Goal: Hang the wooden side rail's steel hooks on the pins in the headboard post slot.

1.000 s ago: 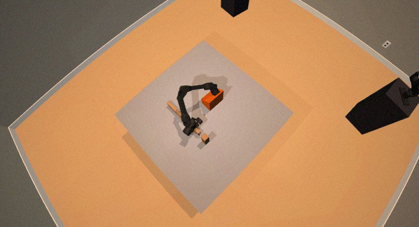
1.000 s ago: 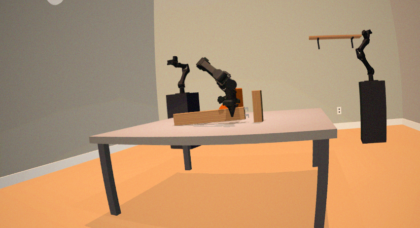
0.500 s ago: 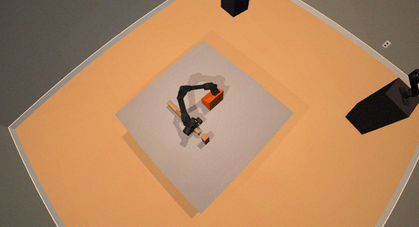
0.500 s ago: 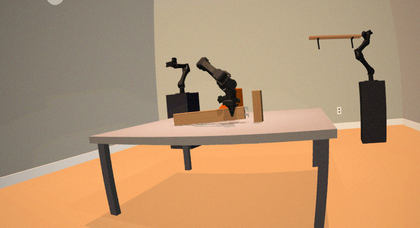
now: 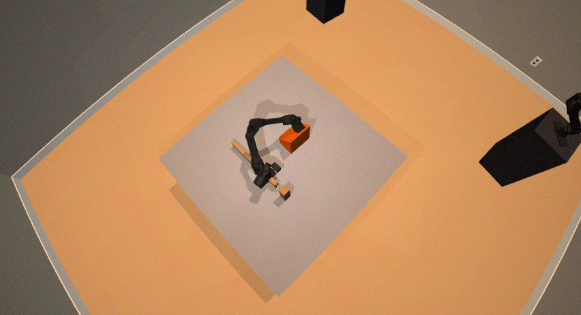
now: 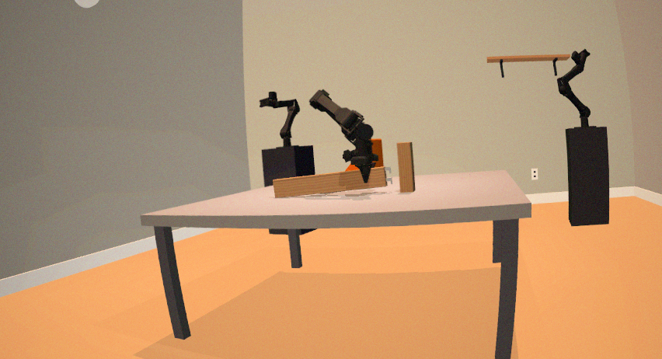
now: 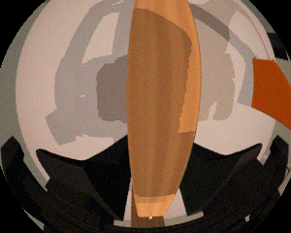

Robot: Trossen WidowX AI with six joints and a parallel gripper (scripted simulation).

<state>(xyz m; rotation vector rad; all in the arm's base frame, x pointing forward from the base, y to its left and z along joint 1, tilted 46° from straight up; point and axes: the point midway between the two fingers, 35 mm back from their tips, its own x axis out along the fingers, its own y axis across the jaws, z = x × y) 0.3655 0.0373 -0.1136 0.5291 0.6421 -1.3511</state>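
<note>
I have the gripper (image 5: pixel 271 181) (image 6: pixel 366 180) (image 7: pixel 151 136) clamped on the wooden rail (image 5: pixel 240 150) (image 6: pixel 319 182) (image 7: pixel 160 87) near its hooked end, raising the hooks (image 6: pixel 388 175) while the far end rests on the table (image 5: pixel 324 170) (image 6: pixel 454 189) (image 7: pixel 39 73), presumably to meet the post (image 5: pixel 284 192) (image 6: pixel 405 167) just beyond.

We see the rail (image 5: pixel 240 151) (image 6: pixel 315 183) (image 7: pixel 160 97) between gripper (image 5: pixel 273 175) (image 6: pixel 366 175) (image 7: pixel 151 136) fingers, its hooks (image 5: pixel 277 187) (image 6: pixel 388 175) just beside the headboard post (image 5: pixel 284 191) (image 6: pixel 405 166) on the table (image 5: pixel 280 247) (image 6: pixel 333 221) (image 7: pixel 39 73).
</note>
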